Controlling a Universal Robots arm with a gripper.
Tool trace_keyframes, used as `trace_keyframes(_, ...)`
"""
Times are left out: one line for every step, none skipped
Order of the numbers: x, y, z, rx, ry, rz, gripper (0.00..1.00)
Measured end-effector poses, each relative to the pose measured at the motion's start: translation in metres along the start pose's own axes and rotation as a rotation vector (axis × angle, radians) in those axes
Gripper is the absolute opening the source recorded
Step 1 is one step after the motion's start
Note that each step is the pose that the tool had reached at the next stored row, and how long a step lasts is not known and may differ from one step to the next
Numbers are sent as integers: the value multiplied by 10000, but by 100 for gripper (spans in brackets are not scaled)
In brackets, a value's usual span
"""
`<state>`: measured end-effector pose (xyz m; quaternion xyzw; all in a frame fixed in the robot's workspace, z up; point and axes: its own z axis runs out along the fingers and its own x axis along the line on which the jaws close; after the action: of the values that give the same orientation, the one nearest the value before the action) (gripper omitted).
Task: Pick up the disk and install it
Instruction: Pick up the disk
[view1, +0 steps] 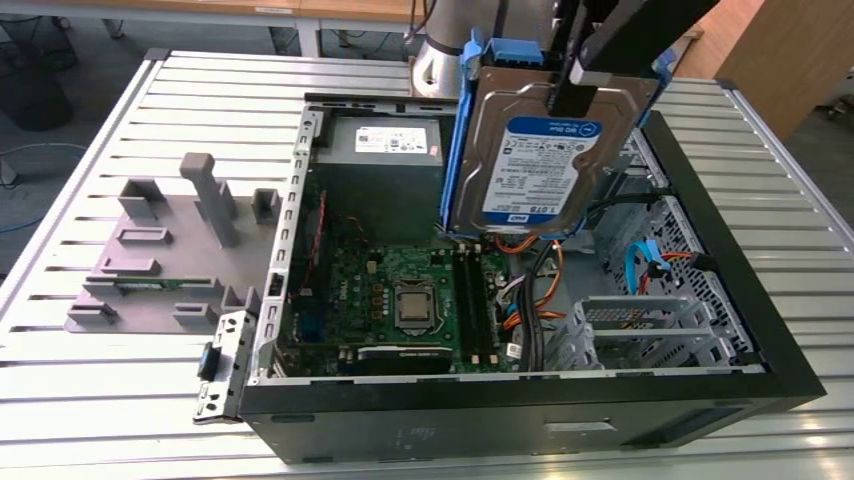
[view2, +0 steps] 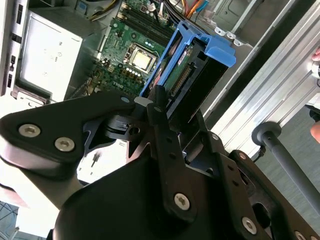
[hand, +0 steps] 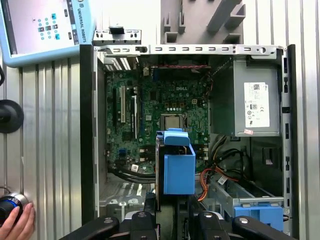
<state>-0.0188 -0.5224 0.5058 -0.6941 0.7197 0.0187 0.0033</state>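
The disk hangs upright above the open computer case, its white-and-blue label facing the exterior view, framed by a blue bracket. My gripper is shut on its upper edge. In the second wrist view the black fingers clamp the disk edge-on over the motherboard. In the first wrist view the disk's blue bracket sits end-on over the case interior.
Inside the case are the green motherboard, a grey power-supply box, orange and blue cables and a metal drive cage. A grey fixture lies at the exterior view's left. A hand rests on a round black device.
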Motion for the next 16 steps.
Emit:
trace_keyframes(19,-1,3,0,1,1,35)
trace_keyframes(41,-3,6,0,1,0,35)
trace_keyframes(67,-6,9,0,0,0,35)
trace_keyframes(93,-8,12,0,-1,0,35)
trace_keyframes(116,-10,15,0,-1,-1,35)
trace_keyframes(135,-12,17,0,0,0,35)
trace_keyframes(157,-14,19,-1,1,0,35)
trace_keyframes(168,-15,21,0,1,0,35)
trace_keyframes(174,-15,23,0,-1,1,35)
trace_keyframes(176,-15,23,0,0,2,35)
trace_keyframes(176,-15,23,0,0,2,35)
trace_keyframes(176,-16,23,0,0,0,35)
trace_keyframes(176,-16,22,0,0,0,35)
trace_keyframes(176,-16,22,0,1,0,35)
trace_keyframes(176,-16,22,0,1,0,35)
trace_keyframes(177,-16,23,0,0,0,35)
